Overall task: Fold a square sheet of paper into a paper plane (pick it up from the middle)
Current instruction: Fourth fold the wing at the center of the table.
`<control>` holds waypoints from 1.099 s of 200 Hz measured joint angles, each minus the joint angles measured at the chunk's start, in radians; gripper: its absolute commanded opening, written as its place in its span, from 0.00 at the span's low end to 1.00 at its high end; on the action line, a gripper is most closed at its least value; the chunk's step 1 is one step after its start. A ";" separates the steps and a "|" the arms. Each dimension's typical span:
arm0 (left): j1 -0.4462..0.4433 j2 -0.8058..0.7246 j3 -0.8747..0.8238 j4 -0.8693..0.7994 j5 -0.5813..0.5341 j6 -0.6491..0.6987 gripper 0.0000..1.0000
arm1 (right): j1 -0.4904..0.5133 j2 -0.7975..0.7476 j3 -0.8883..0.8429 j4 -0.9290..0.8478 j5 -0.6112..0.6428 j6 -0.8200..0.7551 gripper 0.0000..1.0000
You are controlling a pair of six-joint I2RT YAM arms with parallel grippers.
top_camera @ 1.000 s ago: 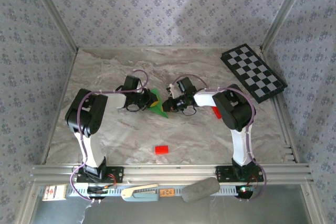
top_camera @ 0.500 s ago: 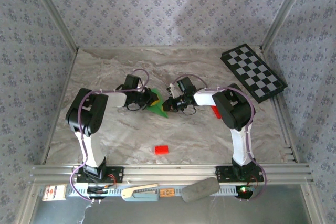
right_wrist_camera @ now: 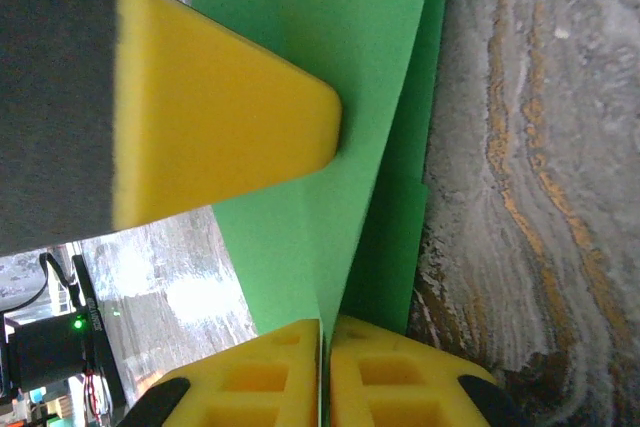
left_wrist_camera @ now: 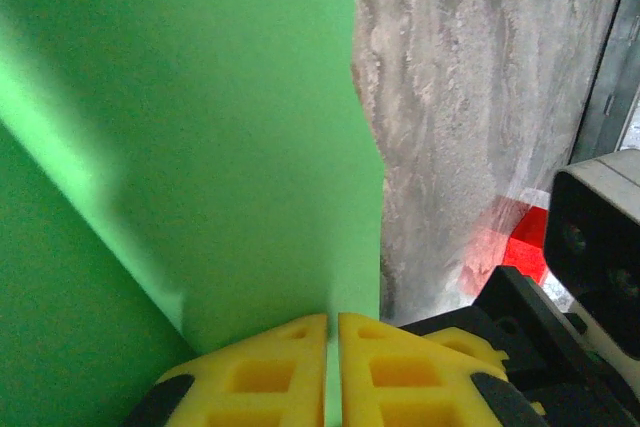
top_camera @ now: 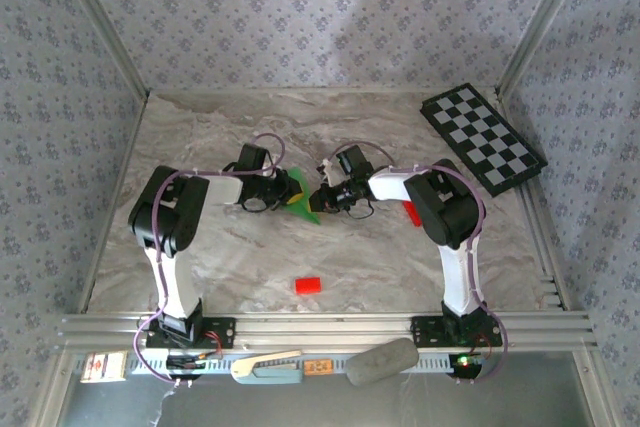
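The paper (top_camera: 302,209) is near the middle of the table (top_camera: 220,247), between the tips of the two arms. From above it shows as a small green pointed shape with its tip toward the near side. The left gripper (top_camera: 286,191) is at its left edge and the right gripper (top_camera: 321,198) at its right edge. Whether the paper touches the marble I cannot tell.

In the left wrist view the yellow fingers (left_wrist_camera: 270,372) press together with a thin line of green between them, so the left gripper is clamped on the paper. The paper spreads away from them over the left and middle of the view. A crease runs across it on a slant, with a paler band beside the crease. The paper's right edge lies against bare marble. Further right a blurred red patch (left_wrist_camera: 515,237) sits beside a black part of the other arm.

In the right wrist view the two yellow fingers (right_wrist_camera: 380,377) meet at the bottom with the paper nipped between them, so the right gripper is clamped on it too. The paper rises from them in at least two layers, a lighter one over a darker one. Another yellow finger (right_wrist_camera: 210,117) on a dark body comes in from the left, its tip on the paper.

A red block (top_camera: 308,285) lies near the front, well apart from the paper. A red wedge (top_camera: 411,213) lies beside the right arm. A checkerboard (top_camera: 483,137) lies in the far right corner.
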 measured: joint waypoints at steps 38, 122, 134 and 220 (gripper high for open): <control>0.000 0.003 0.000 -0.004 0.000 0.000 0.12 | 0.000 0.000 0.005 -0.005 -0.011 0.007 0.18; 0.000 0.003 0.000 -0.011 -0.001 0.000 0.12 | 0.000 -0.016 0.018 -0.076 -0.007 0.013 0.22; 0.000 0.003 0.000 -0.013 -0.001 0.000 0.12 | 0.000 -0.021 0.019 -0.093 -0.003 0.013 0.22; 0.000 0.004 0.000 -0.018 -0.005 0.000 0.12 | 0.000 -0.034 0.015 -0.169 0.009 0.010 0.17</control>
